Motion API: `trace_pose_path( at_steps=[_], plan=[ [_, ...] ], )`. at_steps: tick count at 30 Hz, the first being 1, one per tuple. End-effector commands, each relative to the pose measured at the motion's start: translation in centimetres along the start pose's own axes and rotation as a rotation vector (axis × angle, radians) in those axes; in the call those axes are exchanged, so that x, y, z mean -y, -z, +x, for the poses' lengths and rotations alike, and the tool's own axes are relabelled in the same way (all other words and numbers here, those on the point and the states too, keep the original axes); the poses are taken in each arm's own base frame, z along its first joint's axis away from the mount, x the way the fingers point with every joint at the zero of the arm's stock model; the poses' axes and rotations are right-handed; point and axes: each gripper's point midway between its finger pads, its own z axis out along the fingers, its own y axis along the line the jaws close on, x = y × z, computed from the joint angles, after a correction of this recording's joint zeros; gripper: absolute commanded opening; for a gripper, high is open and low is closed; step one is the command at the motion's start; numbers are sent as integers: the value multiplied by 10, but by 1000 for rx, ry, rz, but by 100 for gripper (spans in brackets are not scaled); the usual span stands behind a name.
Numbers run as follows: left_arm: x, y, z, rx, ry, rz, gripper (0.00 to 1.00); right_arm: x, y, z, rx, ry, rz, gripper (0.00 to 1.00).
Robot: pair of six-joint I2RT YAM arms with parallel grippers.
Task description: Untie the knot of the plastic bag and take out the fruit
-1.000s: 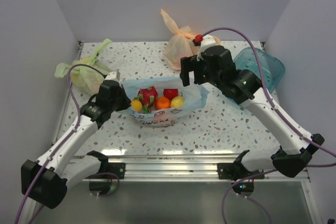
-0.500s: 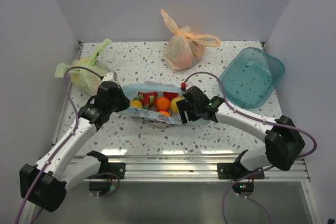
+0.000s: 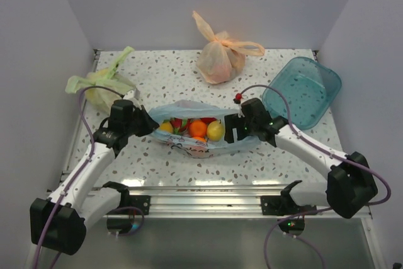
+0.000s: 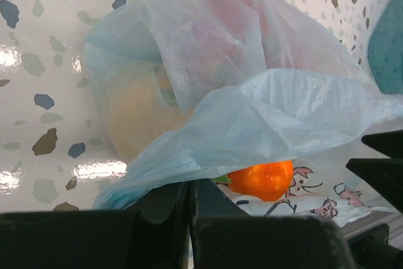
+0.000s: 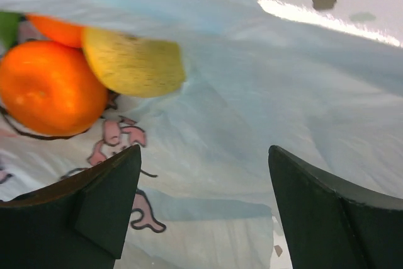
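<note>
Top external: pinching the left rim of the plastic bag (image 3: 189,149), mid-table, in the clenched left gripper (image 3: 143,124); hovering the right gripper (image 3: 231,129), jaws spread, beside the fruit (image 3: 198,128); taking-out step probably beginning, needing 1 descent onto the yellow piece (image 3: 215,130).

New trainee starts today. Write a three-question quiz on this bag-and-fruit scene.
1. True or false: the left gripper is shut on the plastic bag's edge.
2. What stands to the right of the bag? A metal pot; B teal basin; C cardboard box.
3. Of the fruit, which colour lies nearest the open right gripper?
Key: 1 true; 2 B; 3 the yellow fruit.
</note>
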Motion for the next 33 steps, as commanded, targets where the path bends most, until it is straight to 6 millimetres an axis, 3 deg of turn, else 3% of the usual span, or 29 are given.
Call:
trace_pose_path(
  at_steps=[1,6,10,13,16,18,19,23,26,28,29,30,31,33],
  plan=[
    [13,3,-4,1,-96,88,0,-43,38,-42,122,140,-139,86],
    [7,9,5,-4,-156,92,0,-97,65,-60,179,314,-204,84],
    [5,11,9,-8,-184,94,0,-120,59,-68,200,307,-243,77],
    [5,13,10,-7,-200,107,0,-132,42,-57,157,341,-261,67],
    [5,14,12,-3,-220,118,0,-150,15,-25,60,424,-296,59],
    [6,14,12,3,-232,129,0,-172,8,1,-4,508,-363,52],
    [4,13,15,-2,-234,130,0,-175,-5,20,-71,544,-370,49],
    [0,11,20,-13,-267,129,0,-204,-8,87,-273,758,-485,34],
    [-4,12,20,-12,-300,115,0,-212,-5,109,-347,845,-507,26],
    [-4,13,20,-5,-319,119,0,-208,-5,107,-341,850,-483,26],
    [-3,14,20,0,-325,128,0,-210,-1,97,-290,850,-472,29],
    [-2,14,18,8,-328,132,0,-210,3,92,-263,842,-471,35],
    [-2,14,19,11,-331,137,0,-212,7,85,-230,835,-465,48],
    [1,15,20,16,-336,155,0,-221,21,59,-123,797,-449,58]
  ],
)
